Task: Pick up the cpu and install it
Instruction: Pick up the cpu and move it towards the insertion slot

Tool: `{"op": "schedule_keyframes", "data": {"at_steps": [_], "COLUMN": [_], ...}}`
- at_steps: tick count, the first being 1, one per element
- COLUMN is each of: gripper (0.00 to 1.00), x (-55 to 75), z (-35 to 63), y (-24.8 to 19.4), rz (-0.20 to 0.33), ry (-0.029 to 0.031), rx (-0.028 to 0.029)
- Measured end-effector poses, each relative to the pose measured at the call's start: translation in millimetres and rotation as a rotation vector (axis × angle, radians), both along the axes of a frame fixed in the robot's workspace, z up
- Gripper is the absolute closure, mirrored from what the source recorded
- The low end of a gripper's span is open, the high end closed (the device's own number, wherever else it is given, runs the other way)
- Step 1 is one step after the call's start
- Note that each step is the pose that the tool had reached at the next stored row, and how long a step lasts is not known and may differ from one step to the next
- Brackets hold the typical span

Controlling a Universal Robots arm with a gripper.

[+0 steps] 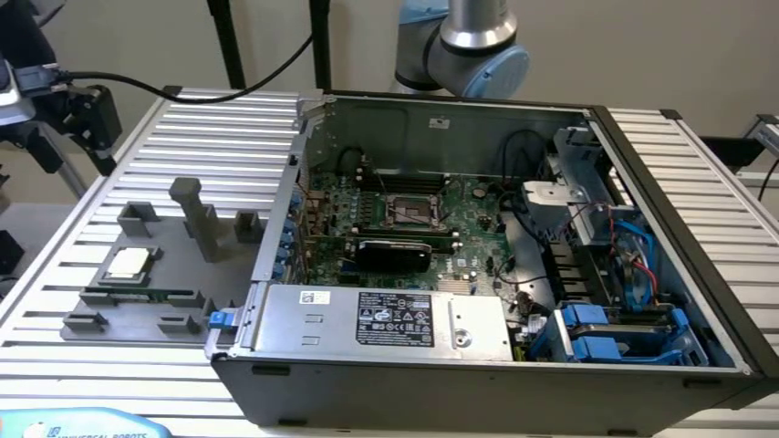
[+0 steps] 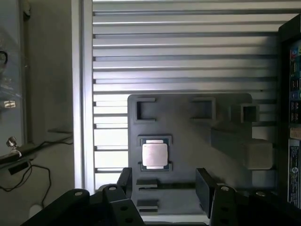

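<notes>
On the grey fixture point(image 1: 177, 278), at the exterior view's left of the open computer case point(image 1: 487, 383), cpu point(image 1: 128, 264) lying flat, gripper point(image 2: 164, 186) hovering over the fixture, jaws standing spread wide, gripping nothing.

You see the cpu point(image 2: 154, 154) with a silvery, slightly shiny metal top; the fixture point(image 2: 188, 141) looks matt grey plastic, the table point(image 2: 188, 47) ribbed bright metal.

The cpu point(image 2: 154, 154) is silvery, its fixture point(image 2: 188, 136) grey; the table point(image 1: 232, 128) has pale metal ribs; green motherboard point(image 1: 469, 208), blue brackets point(image 1: 603, 347).
</notes>
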State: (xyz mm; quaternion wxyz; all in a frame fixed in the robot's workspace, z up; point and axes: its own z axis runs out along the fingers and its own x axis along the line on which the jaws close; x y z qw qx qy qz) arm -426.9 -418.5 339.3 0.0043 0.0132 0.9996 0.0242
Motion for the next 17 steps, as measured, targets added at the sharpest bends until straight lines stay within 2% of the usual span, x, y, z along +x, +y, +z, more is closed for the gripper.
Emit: {"op": "schedule_keyframes", "data": {"at_steps": [17], "gripper": [0.35], "x": [-0.7], "z": [-31.0], "y": [-0.9], "rz": [0.000], "ry": [0.0001], "rx": [0.0000]}}
